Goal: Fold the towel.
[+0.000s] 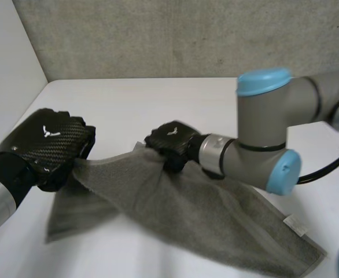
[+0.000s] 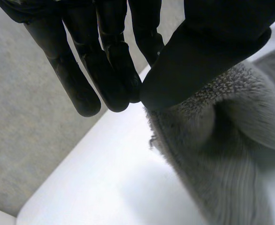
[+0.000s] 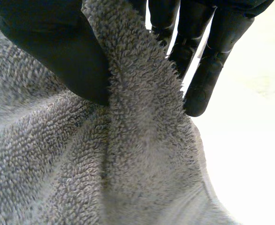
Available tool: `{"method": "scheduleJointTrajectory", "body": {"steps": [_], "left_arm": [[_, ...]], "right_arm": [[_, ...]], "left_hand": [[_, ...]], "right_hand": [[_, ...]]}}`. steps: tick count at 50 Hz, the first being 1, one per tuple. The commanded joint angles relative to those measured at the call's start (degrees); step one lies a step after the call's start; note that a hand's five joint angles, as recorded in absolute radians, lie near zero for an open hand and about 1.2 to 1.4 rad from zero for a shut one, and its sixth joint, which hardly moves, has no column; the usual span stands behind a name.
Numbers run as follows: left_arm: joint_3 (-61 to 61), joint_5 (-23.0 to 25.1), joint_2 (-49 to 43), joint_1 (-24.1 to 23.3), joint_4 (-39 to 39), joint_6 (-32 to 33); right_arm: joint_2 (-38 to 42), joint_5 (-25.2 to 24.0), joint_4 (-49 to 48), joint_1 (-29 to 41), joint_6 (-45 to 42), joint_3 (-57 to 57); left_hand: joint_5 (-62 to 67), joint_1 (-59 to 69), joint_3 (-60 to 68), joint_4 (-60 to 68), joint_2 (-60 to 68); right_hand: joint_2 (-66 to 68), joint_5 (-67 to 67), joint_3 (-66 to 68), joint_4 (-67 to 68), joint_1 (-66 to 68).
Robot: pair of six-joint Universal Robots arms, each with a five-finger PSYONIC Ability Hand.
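A grey terry towel (image 1: 192,214) is lifted off the white table (image 1: 158,104) along its far edge and sags down toward the front right. My left hand (image 1: 54,147) pinches one far corner at the left; in the left wrist view the towel (image 2: 222,154) hangs from between the thumb (image 2: 203,61) and the fingers (image 2: 114,70). My right hand (image 1: 170,142) pinches the far edge near the middle; in the right wrist view a ridge of towel (image 3: 137,117) runs up between the thumb (image 3: 57,51) and the fingers (image 3: 208,61).
A grey wall (image 1: 175,35) stands behind the table, and a white side panel (image 1: 7,75) borders it at the left. A small white label (image 1: 295,225) sits on the towel's right edge. The table's far part is bare.
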Motion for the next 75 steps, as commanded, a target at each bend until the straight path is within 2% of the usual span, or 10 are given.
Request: {"method": "scheduleJointTrajectory", "body": {"steps": [1,11,21,30,48,60,63,65,72,75], "left_arm": [[-1.66,0.05,-4.88,0.85,1.06,0.01],[-2.28,0.14,-10.93,0.58,3.51,0.01],[-2.19,0.14,-18.41,-0.30,3.78,-0.08],[-2.10,0.05,-22.46,-1.00,5.27,-0.08],[-1.49,-0.04,-22.37,-0.91,5.45,-0.08],[-1.40,0.05,-22.28,-1.00,5.45,-0.08],[-1.58,0.14,-22.90,-1.09,5.45,-0.08],[-1.58,0.14,-23.60,-1.18,5.71,-0.08],[2.29,-0.21,-29.75,-1.18,9.76,0.01],[10.07,-1.96,-32.64,-1.61,11.16,-0.25]], "right_arm": [[-13.05,1.27,-3.11,-5.91,-2.21,13.36],[-21.48,2.15,-1.36,-10.56,-5.02,26.45],[-22.28,1.89,3.48,-10.65,-5.55,28.57],[-21.66,2.59,3.66,-10.57,-10.56,29.18],[-22.36,3.73,3.48,-12.41,-11.18,26.73],[-19.73,3.82,3.04,-12.94,-11.35,26.72],[-19.64,4.44,2.78,-13.38,-11.35,26.72],[-19.73,5.23,1.56,-13.82,-11.35,26.46],[-19.64,6.63,-3.35,-13.38,-13.10,23.92],[-18.68,7.33,-6.87,-12.94,-16.87,20.50]], "left_hand": [[10.52,11.20,10.33,10.25,10.25],[10.52,11.20,10.33,10.25,10.25],[10.52,11.20,10.33,10.25,10.25],[10.52,11.20,10.33,10.25,10.25],[10.52,11.20,10.33,10.25,10.25],[10.52,11.20,10.33,10.25,10.25],[10.52,11.20,10.33,10.25,10.25],[10.52,11.20,10.33,10.25,10.25],[10.52,11.20,10.33,10.25,10.25],[10.52,11.20,10.33,10.25,10.25]], "right_hand": [[12.72,15.05,12.77,11.80,25.35],[12.72,15.05,12.77,11.80,25.35],[12.72,15.05,12.77,11.80,25.35],[0.67,3.00,0.72,-0.24,13.30],[-20.86,-18.53,-20.82,-21.78,-8.24],[-15.31,-12.98,-15.27,-16.23,-2.69],[-5.56,-3.22,-5.51,-6.47,7.07],[12.65,14.98,12.69,11.73,25.27],[12.72,15.05,12.77,11.80,25.35],[12.72,15.05,12.77,11.80,25.35]]}}
